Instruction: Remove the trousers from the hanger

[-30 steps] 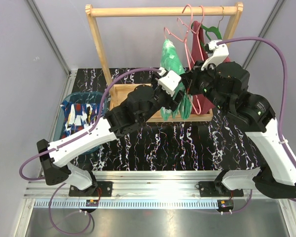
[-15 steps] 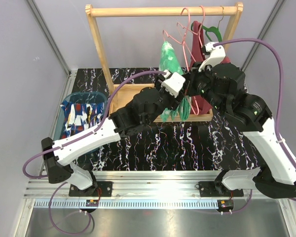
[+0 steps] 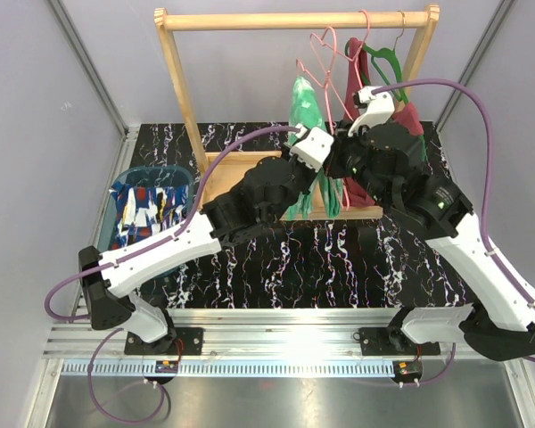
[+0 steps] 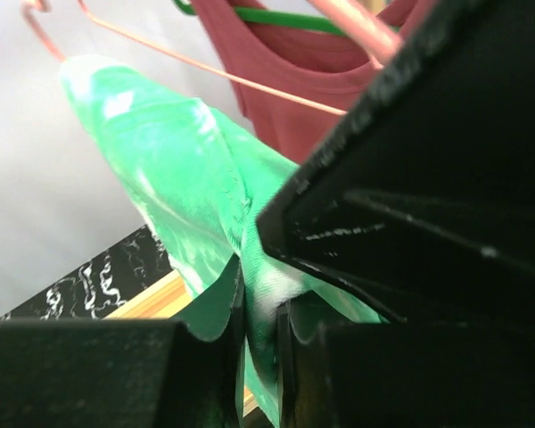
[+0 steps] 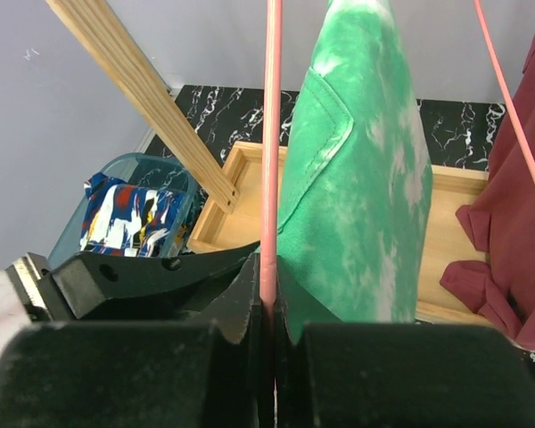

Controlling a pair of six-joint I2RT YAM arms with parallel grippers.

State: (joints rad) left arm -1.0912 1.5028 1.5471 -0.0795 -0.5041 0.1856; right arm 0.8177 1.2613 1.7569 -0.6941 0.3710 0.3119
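A: The left end effector is closed on a fold of the green-and-white trousers; the cloth runs right between its fingers.

B: And the right end effector?

A: Clamped on the pink hanger, on an upright stretch of its wire just beside the cloth.

B: So which way do the trousers lie?

A: Up and away from both. They hang with their long axis vertical, narrowing toward the top, under the wooden rail. The left arm has the cloth, so I'd judge the pull is its job while the right steadies the wire.

B: Does the top view confirm the grips?

A: Yes, the cloth runs above and below the left gripper, and the pink wire runs down at the right one. The right wrist view does show the blue patched trousers, already lying in the teal bin at the counter's left, off any hanger.
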